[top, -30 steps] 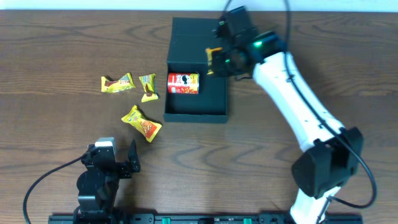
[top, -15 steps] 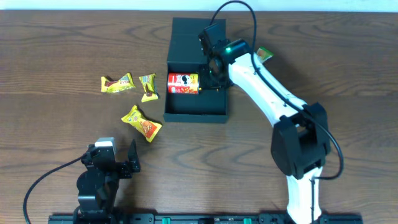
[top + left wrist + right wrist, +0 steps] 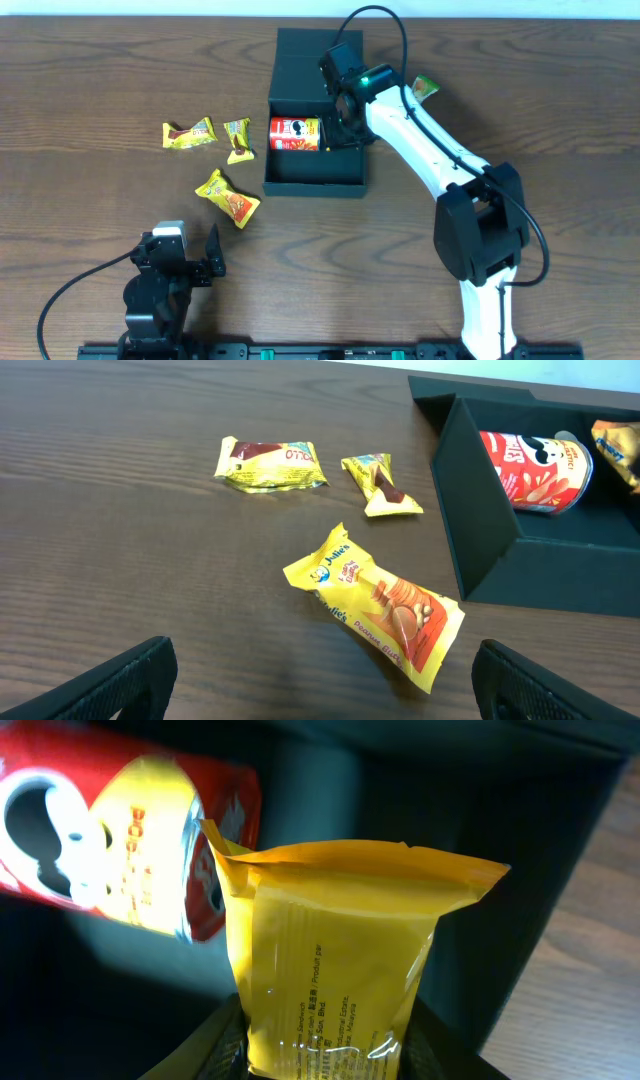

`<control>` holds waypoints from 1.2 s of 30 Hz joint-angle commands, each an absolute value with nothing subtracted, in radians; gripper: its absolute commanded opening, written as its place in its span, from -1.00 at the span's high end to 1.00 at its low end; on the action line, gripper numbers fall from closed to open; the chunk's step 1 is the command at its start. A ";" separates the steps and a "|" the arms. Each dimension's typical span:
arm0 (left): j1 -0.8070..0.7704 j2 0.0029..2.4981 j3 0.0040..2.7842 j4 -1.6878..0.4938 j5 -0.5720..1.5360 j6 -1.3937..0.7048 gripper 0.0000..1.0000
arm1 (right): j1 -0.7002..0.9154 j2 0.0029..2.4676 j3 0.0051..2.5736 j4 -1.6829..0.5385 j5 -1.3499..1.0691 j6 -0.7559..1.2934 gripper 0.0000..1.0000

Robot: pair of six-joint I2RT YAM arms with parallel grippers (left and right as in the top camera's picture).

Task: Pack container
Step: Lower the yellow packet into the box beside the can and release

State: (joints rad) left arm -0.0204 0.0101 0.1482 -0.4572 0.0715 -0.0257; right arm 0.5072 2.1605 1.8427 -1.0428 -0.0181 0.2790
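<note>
Right wrist: right gripper (image 3: 320, 1055) pinching yellow packet (image 3: 335, 940) over box (image 3: 310, 172), beside can (image 3: 120, 840). Placing step; next lower, release. Left gripper (image 3: 190, 250) wide open, empty.

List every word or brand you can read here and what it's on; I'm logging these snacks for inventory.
"Julie's": on the yellow snack packet lying nearest the container.
Yellow-brown packet: its letters are upside down and cannot be read for sure.
Red can inside the container: lettering too blurred to read.
Held yellow packet in the right gripper: fine print too small to read.
</note>
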 commanded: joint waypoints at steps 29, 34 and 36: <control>-0.015 0.004 0.131 -0.459 0.071 -0.029 -0.91 | 0.473 2.162 1.847 -1.040 0.003 -0.633 0.05; -0.015 0.004 0.131 -0.459 0.071 -0.029 -0.91 | 0.475 2.162 1.847 -1.032 0.002 -0.678 -0.14; -0.015 0.004 0.131 -0.459 0.071 -0.029 -0.91 | 0.476 2.162 1.847 -1.032 0.003 -0.699 -0.13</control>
State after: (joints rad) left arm -0.0204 0.0101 0.1482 -0.4572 0.0715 -0.0257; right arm 0.4744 2.1605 1.8427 -1.0336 -0.0036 -0.6422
